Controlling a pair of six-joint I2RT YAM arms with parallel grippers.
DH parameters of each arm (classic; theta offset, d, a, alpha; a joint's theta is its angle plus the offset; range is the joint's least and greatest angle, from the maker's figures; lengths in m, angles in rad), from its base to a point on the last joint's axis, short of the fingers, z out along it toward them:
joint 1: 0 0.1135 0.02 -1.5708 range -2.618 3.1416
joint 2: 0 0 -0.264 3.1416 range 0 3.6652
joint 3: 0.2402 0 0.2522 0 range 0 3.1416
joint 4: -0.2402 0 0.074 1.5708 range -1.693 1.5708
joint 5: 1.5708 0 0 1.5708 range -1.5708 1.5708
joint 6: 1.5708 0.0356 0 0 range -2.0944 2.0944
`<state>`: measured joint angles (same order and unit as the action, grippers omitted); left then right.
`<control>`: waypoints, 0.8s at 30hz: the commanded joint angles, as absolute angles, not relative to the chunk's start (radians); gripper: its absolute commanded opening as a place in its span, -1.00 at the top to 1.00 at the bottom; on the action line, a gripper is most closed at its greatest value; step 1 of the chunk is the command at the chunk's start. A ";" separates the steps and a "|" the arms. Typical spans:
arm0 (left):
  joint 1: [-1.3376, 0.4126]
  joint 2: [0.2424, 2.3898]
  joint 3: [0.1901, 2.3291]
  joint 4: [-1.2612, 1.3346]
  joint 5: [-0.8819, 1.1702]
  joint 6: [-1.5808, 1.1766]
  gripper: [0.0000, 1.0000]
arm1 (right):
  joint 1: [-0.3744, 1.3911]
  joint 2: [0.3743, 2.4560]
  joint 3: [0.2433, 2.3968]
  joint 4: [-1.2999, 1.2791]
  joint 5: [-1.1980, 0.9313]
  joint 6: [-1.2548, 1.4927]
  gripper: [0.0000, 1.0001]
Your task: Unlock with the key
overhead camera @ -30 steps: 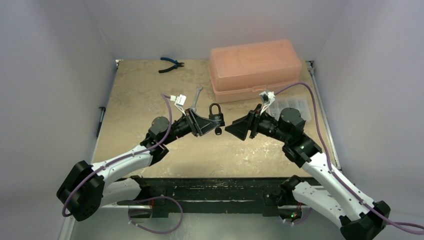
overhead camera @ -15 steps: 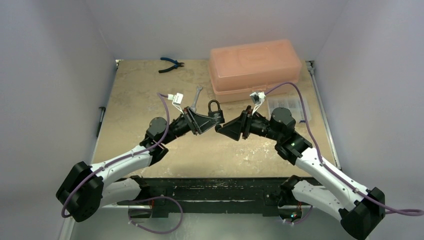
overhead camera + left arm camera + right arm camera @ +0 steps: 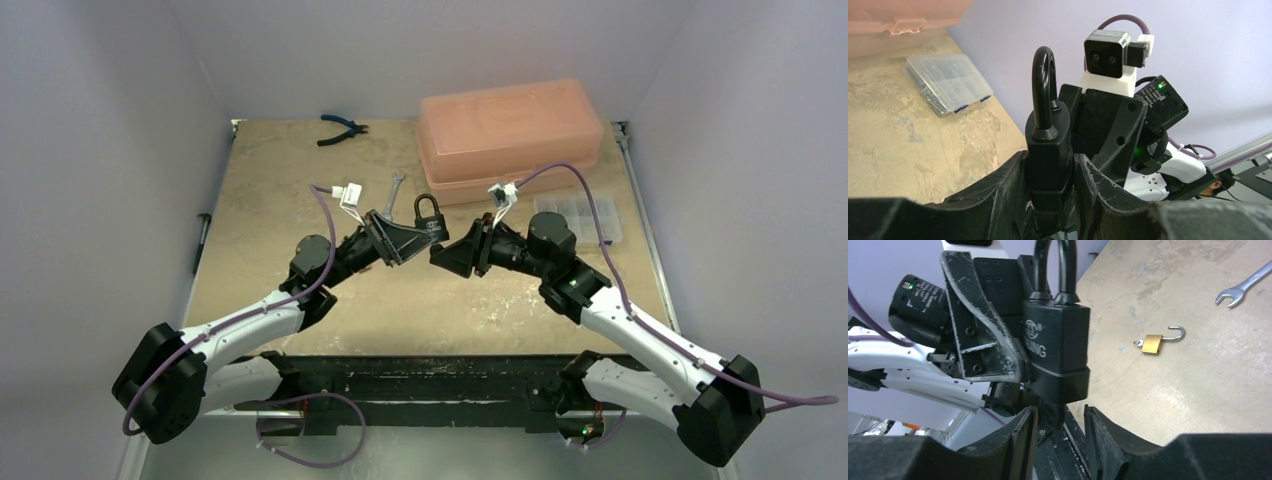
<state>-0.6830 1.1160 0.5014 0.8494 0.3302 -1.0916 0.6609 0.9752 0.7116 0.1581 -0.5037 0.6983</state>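
**Picture desk:** Whereabouts of the lock?

**Photographer:** Pictured well above the desk [image 3: 1198, 390]: black padlock [image 3: 1055, 350], clamped by its flat body in the left gripper [image 3: 1050, 172], shackle up, keyhole end down.

**Picture desk:** And the right gripper [image 3: 1058, 427]?

**Photographer:** Raised to the underside of the lock, jaws partly apart on either side of the key [image 3: 1050, 416]. No firm pinch to be seen; a gap showing on one side.

**Picture desk:** Handling?

**Photographer:** Probably heavy for its size, rigid, smooth-faced. Judged safe from slipping only with a square squeeze across the flat sides, as here. Key small, thin and stiff: best taken by the flat head, then turned about its own shaft with no sideways levering.

**Picture desk:** Anything out of sight?

**Photographer:** Plenty. Keyhole and key blade masked by lock body and gripper, so depth of seating impossible to tell. Key itself only a dark stub in the right wrist view. Shackle down in both holes, so locked by the look of it. Also lying on the desk, well apart from the action: an open brass padlock [image 3: 1153, 342] and a wrench [image 3: 1243, 290].
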 commanded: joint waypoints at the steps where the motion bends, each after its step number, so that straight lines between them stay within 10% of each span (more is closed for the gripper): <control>1: -0.683 1.095 0.551 1.013 0.311 -1.112 1.00 | 0.667 0.979 0.738 0.209 -0.453 0.701 0.14; 8: -0.683 1.082 0.531 1.010 0.306 -1.109 1.00 | 0.667 0.991 0.760 0.190 -0.417 0.698 0.38; 24: -0.683 1.080 0.508 1.025 0.301 -1.117 1.00 | 0.669 1.009 0.773 0.224 -0.423 0.715 0.14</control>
<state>-0.6827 1.1160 0.4973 0.8642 0.3065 -1.0924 0.6674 1.0039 0.7254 0.1661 -0.4427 0.7078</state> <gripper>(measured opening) 0.372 0.426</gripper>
